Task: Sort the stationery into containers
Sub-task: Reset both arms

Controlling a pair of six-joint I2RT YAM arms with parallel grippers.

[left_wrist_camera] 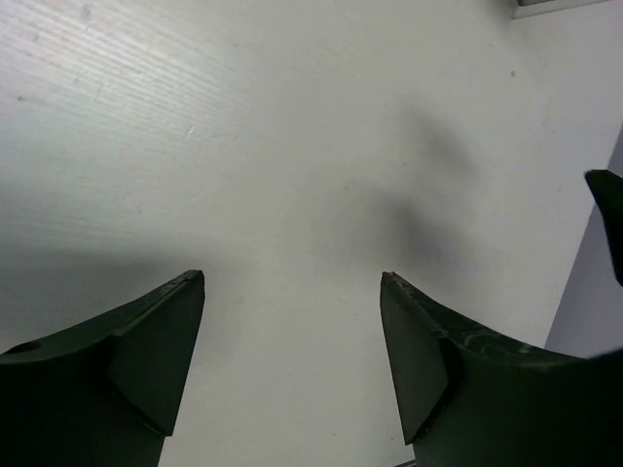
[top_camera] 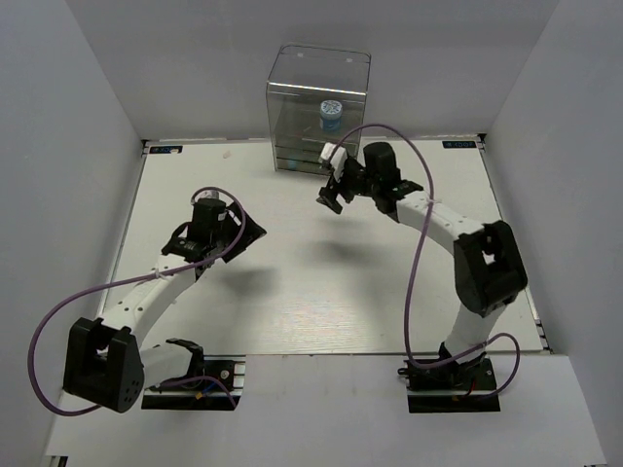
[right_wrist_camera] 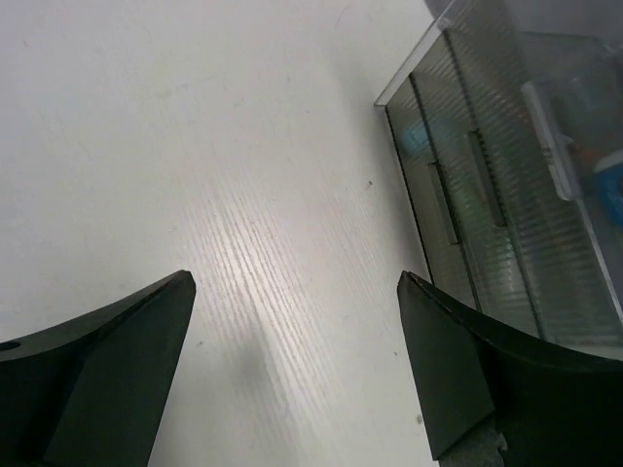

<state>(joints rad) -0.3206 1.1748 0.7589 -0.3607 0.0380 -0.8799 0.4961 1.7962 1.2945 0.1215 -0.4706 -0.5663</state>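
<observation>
The clear plastic box unit (top_camera: 318,107) with grey-tinted drawers stands at the back of the table. A round blue-white pot (top_camera: 330,112) sits inside it. In the right wrist view the drawer fronts (right_wrist_camera: 487,204) show at right, shut, with something blue and green behind them. My right gripper (top_camera: 334,190) is open and empty, just in front of the unit; its jaws (right_wrist_camera: 292,292) stand wide over bare table. My left gripper (top_camera: 245,233) is open and empty over the left middle of the table, with only bare table under it in the left wrist view (left_wrist_camera: 292,292). No pens or markers show on the table.
White walls close in the table (top_camera: 311,282) on the left, right and back. Purple cables loop from both arms. The right arm's elbow (top_camera: 487,263) stands high at the right side.
</observation>
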